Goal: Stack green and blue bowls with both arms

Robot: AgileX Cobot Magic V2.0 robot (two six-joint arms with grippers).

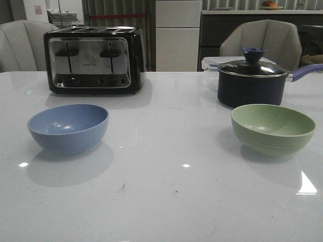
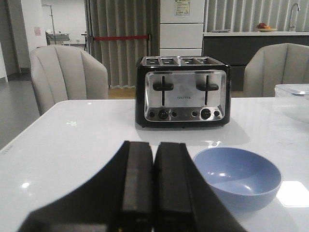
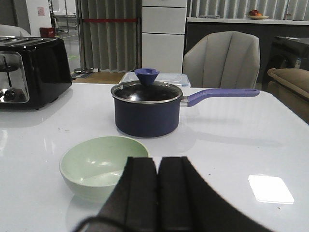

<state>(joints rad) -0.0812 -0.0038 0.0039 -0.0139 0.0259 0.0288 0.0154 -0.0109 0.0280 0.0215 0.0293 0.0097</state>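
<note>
The dusty blue bowl stands upright and empty on the left of the white table. The pale sage green bowl stands upright and empty on the right. No arm shows in the front view. In the left wrist view my left gripper is shut and empty, short of the blue bowl and to one side of it. In the right wrist view my right gripper is shut and empty, just short of the green bowl.
A black and chrome toaster stands at the back left. A dark lidded saucepan with a purple handle stands behind the green bowl, with a clear plastic box behind it. Chairs stand beyond the table's far edge.
</note>
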